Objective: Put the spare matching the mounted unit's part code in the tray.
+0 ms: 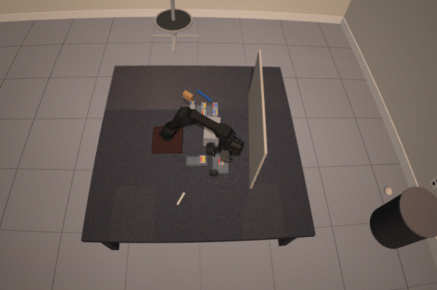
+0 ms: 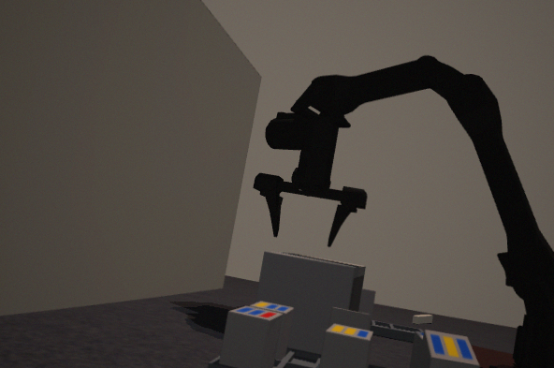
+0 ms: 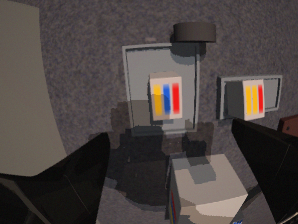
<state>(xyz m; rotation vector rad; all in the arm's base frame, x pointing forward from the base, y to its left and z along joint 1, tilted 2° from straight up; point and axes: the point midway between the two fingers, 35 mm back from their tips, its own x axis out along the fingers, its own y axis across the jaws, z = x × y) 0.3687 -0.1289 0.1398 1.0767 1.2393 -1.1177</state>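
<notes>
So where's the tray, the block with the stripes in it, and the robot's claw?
tray [image 3: 137, 63]: wrist view, bare floor near its left wall.
striped block [image 3: 165, 98]: wrist view, its striped label.
gripper [image 2: 303, 239]: exterior view, midway between the fingertips.

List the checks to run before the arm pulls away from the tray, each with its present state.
1. Tool open: ok, fingers spread wide.
2. Nothing between the fingers: ok.
3. Spare inside the tray: ok, its yellow, blue and red stripes face up within the rim.
4. Tool apart from the spare: ok, it hangs above it.
5. Spare's code same as the unit's: cannot tell, the unit's back is barely in view.
6. Arm apart from the panel: ok, a gap shows in the top view.
</notes>
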